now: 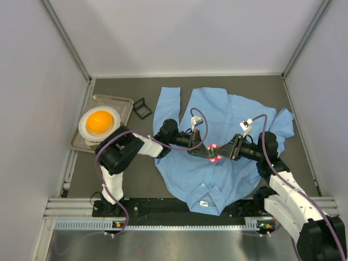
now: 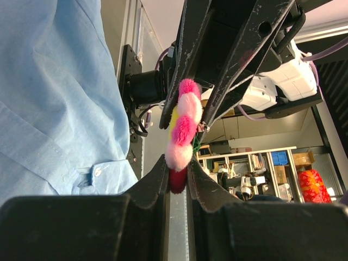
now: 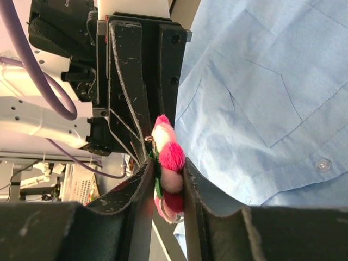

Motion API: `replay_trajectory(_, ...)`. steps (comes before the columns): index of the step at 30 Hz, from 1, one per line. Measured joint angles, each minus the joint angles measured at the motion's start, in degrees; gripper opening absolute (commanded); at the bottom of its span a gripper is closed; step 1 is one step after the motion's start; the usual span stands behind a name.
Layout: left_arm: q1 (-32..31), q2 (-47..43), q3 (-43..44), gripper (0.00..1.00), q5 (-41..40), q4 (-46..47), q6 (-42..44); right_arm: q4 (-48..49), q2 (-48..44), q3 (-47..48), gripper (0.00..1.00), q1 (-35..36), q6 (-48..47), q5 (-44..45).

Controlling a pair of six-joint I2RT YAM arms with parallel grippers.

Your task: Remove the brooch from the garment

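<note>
Where the two arms meet over the middle of the table [image 1: 136,179], the brooch [image 1: 213,152] is held between two opposed grippers rather than in one. The left gripper [image 2: 176,169] is clenched on the dark-red end of the brooch. The right gripper [image 3: 166,175] is clenched on the opposite end. Each wrist view shows the other gripper closing on the far end of the same flower.

This two-sided hold is judged to serve one purpose: one gripper steadies the flower head while the other works the pin behind it. A small metal part [image 2: 202,128] shows at the flower's edge; whether it is open cannot be told.

The shirt [image 1: 217,179] lies flat, spread from the far edge toward the near edge, right of centre, with the collar at the near edge. In both wrist views the fabric lies beside the brooch and no cloth is drawn up to it, so the brooch appears lifted clear. Whether the pin is fully free of the fabric cannot be told.

Removal is judged at or near completion. The next move calls for one gripper to release so that the other can carry the brooch away. Opposed pulling risks bending the pin.
</note>
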Motion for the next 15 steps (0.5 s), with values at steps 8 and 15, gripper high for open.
replay_trajectory(8,0.09,0.0,0.0,0.0,0.24,-0.02,0.02,0.85,0.22,0.0,0.0,0.22,0.07,0.0)
replay_trajectory(15,0.28,-0.22,-0.39,0.26,-0.55,-0.04,0.04,2.64,0.61,-0.46,0.0,0.35,1.05,0.59)
